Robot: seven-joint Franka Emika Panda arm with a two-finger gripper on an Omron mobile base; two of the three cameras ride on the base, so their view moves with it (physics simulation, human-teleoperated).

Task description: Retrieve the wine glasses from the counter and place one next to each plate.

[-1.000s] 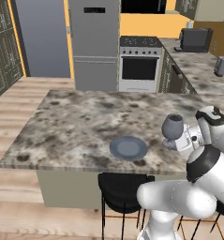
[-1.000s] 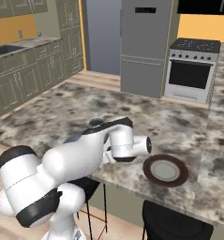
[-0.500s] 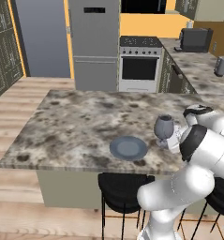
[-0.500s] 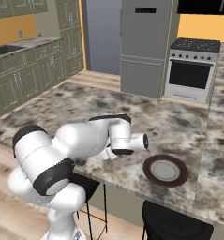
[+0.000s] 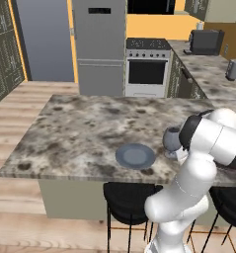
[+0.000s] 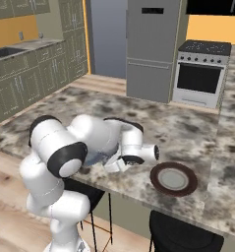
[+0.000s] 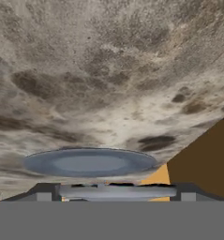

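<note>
The dark grey goblet wine glass (image 5: 172, 139) hangs upright low over the stone bar top (image 5: 85, 128), just right of the plain blue-grey plate (image 5: 135, 155). My gripper (image 7: 115, 192) is shut on it: in the hand view the glass (image 7: 115, 190) spans the gap between the fingertips (image 7: 46, 191), with the blue-grey plate (image 7: 90, 162) right ahead. In the left base view my elbow hides the hand. The brown-rimmed plate (image 6: 173, 178) lies on the bar top to the right of the bent arm.
Black stools (image 5: 130, 196) stand under the bar top's near edge. The counter (image 5: 211, 74) with a toaster (image 5: 206, 42) runs along the back right; the fridge (image 5: 98, 47) and oven (image 5: 147, 69) stand behind. Olive cabinets (image 6: 25, 81) line the left wall.
The arm's elbow has swung up and the goblet has come lower and leftward, closer to the blue-grey plate. The plates have not moved.
</note>
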